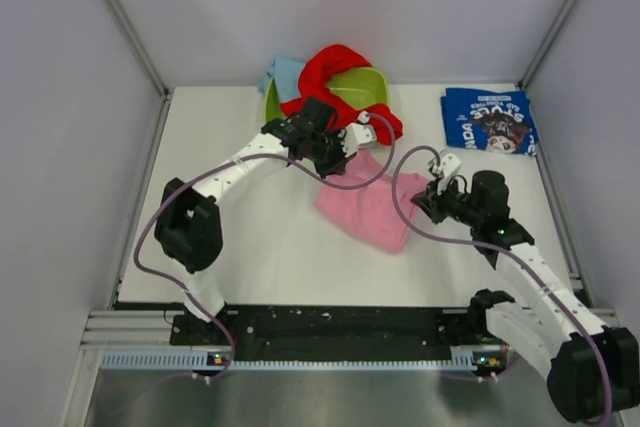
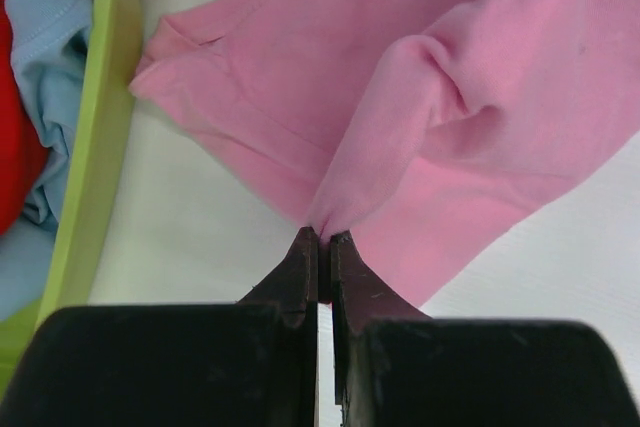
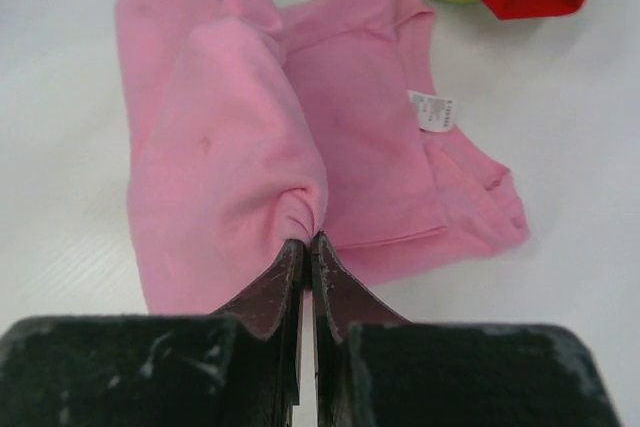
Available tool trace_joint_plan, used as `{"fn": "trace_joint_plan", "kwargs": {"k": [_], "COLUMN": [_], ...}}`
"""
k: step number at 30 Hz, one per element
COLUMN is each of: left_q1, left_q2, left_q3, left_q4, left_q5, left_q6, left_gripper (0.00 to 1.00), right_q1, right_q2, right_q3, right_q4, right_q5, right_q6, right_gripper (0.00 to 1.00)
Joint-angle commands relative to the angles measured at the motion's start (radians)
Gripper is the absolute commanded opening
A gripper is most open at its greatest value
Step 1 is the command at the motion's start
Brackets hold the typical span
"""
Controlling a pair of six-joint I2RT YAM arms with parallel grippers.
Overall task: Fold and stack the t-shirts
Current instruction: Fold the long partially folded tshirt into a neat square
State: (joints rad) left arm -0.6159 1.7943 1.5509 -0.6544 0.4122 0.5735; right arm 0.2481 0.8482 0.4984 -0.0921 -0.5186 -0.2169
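The pink t-shirt (image 1: 368,209) lies rumpled on the white table between my arms. My left gripper (image 2: 322,237) is shut on a pinch of its cloth (image 2: 420,117) near the tub. My right gripper (image 3: 305,242) is shut on another pinch of the pink shirt (image 3: 230,147) at its right side. In the top view the left gripper (image 1: 345,147) is at the shirt's far edge and the right gripper (image 1: 425,197) at its right edge. The navy printed t-shirt (image 1: 488,120) lies folded at the back right. The red t-shirt (image 1: 335,72) and the light blue t-shirt (image 1: 283,74) hang over the tub.
The lime green tub (image 1: 350,87) (image 2: 90,157) stands at the back centre, its rim close to my left gripper. Grey walls enclose the table on three sides. Purple cables loop from both arms over the table.
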Motion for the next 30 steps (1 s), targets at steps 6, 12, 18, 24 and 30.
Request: {"fn": "trace_joint_plan", "kwargs": {"k": [6, 12, 18, 24, 30], "left_q1": [0.001, 0.001, 0.001, -0.001, 0.001], "left_q2": [0.092, 0.172, 0.28, 0.346, 0.405], "left_q3": [0.17, 0.233, 0.337, 0.37, 0.425], "left_q4": [0.07, 0.099, 0.079, 0.101, 0.121], "left_q5": [-0.053, -0.079, -0.113, -0.148, -0.243], "left_q6": [-0.057, -0.066, -0.064, -0.081, -0.08], "left_gripper": [0.0, 0.0, 0.0, 0.0, 0.03], "right_q1": [-0.165, -0.21, -0.24, -0.24, -0.24], "right_q2": [0.087, 0.172, 0.302, 0.394, 0.485], "right_q3": [-0.043, -0.034, 0.0, 0.031, 0.129], "right_q4": [0.367, 0.463, 0.499, 0.534, 0.416], "right_q5": [0.011, 0.043, 0.075, 0.13, 0.16], "right_q6": [0.208, 0.284, 0.32, 0.349, 0.35], "right_gripper": [0.0, 0.0, 0.0, 0.0, 0.0]}}
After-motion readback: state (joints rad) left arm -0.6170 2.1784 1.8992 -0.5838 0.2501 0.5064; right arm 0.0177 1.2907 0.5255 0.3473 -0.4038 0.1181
